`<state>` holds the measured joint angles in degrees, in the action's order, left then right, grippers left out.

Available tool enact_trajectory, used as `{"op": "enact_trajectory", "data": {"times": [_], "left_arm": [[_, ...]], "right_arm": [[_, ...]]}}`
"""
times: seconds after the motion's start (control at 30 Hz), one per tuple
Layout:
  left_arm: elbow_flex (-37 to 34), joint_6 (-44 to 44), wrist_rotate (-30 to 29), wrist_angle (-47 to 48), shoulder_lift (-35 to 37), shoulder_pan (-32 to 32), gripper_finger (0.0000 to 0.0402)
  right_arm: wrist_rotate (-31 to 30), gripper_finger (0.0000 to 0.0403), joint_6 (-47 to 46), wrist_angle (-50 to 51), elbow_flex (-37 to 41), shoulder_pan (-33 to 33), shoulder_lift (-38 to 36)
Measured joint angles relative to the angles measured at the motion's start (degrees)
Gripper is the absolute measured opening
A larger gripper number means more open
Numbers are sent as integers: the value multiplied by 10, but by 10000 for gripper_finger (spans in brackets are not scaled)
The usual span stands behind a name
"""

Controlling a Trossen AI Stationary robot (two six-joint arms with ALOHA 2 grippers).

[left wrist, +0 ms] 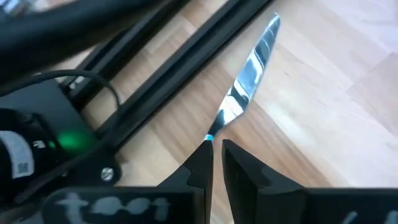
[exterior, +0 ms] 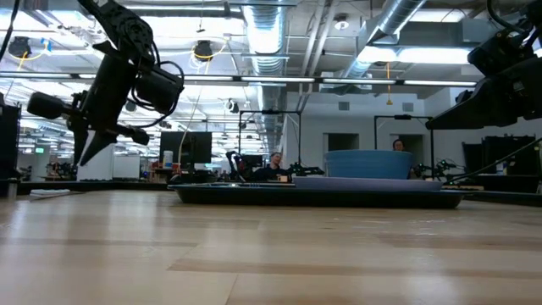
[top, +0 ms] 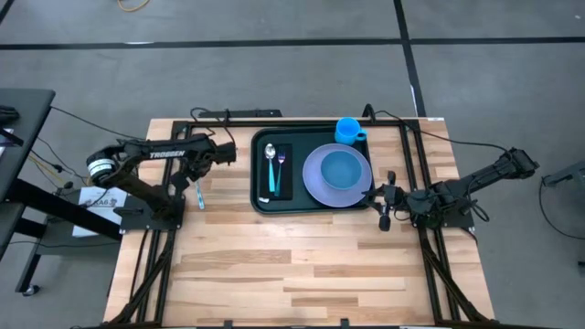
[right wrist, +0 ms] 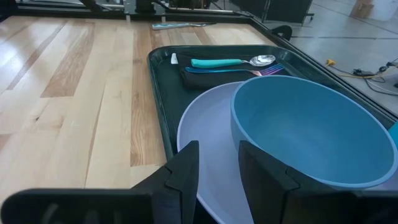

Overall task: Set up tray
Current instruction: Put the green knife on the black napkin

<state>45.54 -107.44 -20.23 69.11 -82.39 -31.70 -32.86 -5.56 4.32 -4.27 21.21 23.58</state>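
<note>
The dark green tray (top: 259,208) lies at the table's far middle. It carries a lilac plate (top: 315,185) with a blue bowl (top: 343,167), and a spoon (top: 271,169) and fork (top: 281,170) on a flat black rectangle (top: 280,189). A blue cup (top: 348,130) stands at its far right corner. My left gripper (left wrist: 216,144) is left of the tray, above the wood, shut and empty over a knife (left wrist: 249,74). My right gripper (right wrist: 217,163) waits open at the tray's near right corner (top: 379,196), facing the plate (right wrist: 205,143) and bowl (right wrist: 311,130). My left gripper holds nothing, and the knife lies on the wood below its two fingertips (left wrist: 202,155). The blue handle is hidden behind the fingers in my left wrist view. The fingers slant steeply down above the knife, whose silver blade rests on the table.
Black frame rails (top: 155,247) run along the table's left and right sides, and one passes close beside the knife (left wrist: 155,93). Bare wood (top: 292,265) fills the near half of the table. People sit in the room beyond the far edge (exterior: 275,165).
</note>
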Motion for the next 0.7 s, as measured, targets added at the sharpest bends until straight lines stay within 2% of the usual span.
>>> {"op": "enact_trajectory", "data": {"times": [0.27,0.7], "left_arm": [[0,118,21,-5,0,-78,23],[0,135,35,-48,0,-85,27]], "right_arm": [[0,107,0,0,0,0,0],[0,107,0,0,0,0,0]]}}
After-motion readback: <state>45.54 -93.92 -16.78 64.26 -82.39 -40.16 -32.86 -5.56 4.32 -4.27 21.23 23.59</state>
